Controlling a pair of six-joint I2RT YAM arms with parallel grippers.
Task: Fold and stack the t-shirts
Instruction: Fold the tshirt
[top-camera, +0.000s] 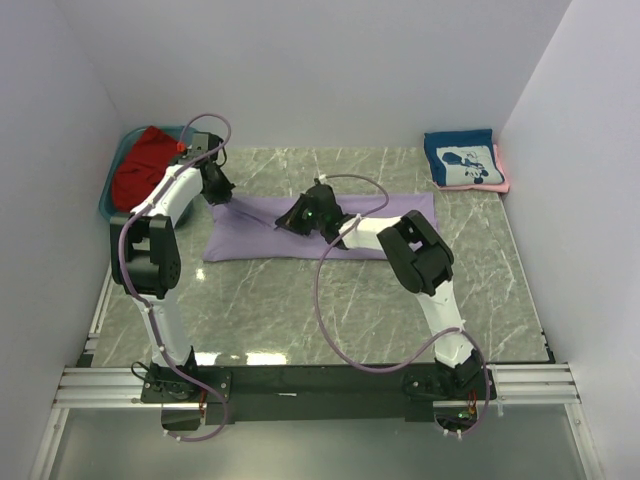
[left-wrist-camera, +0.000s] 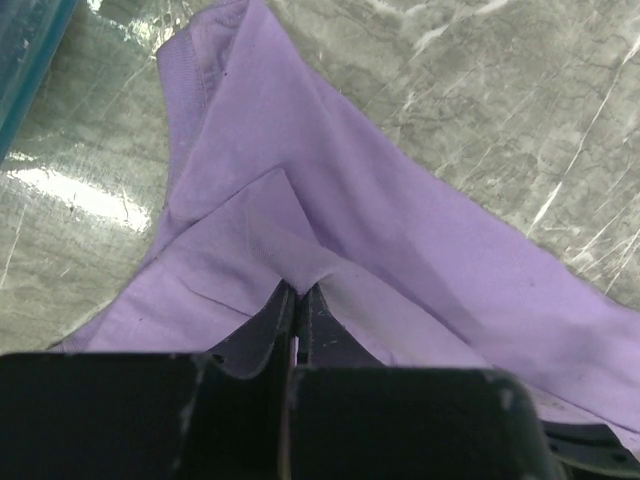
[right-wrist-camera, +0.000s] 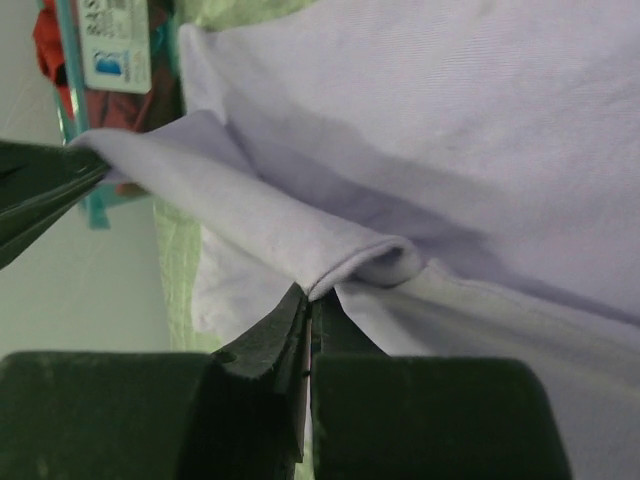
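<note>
The lavender-purple t-shirt (top-camera: 390, 215) lies as a long band across the middle of the marble table. My left gripper (top-camera: 222, 197) is shut on a pinch of its cloth near the left end, seen up close in the left wrist view (left-wrist-camera: 298, 288). My right gripper (top-camera: 290, 218) is shut on a raised fold of the same shirt near its middle (right-wrist-camera: 312, 296). The fold stretches between the two grippers. The red t-shirt (top-camera: 145, 160) is bunched in the teal tub. The navy t-shirt with white graphic (top-camera: 462, 158) lies folded on the pink one (top-camera: 503, 172) at the far right.
The teal plastic tub (top-camera: 112, 185) stands at the far left against the wall. White walls close in the table (top-camera: 300, 310) on the left, back and right. The stack of folded shirts sits in the far right corner.
</note>
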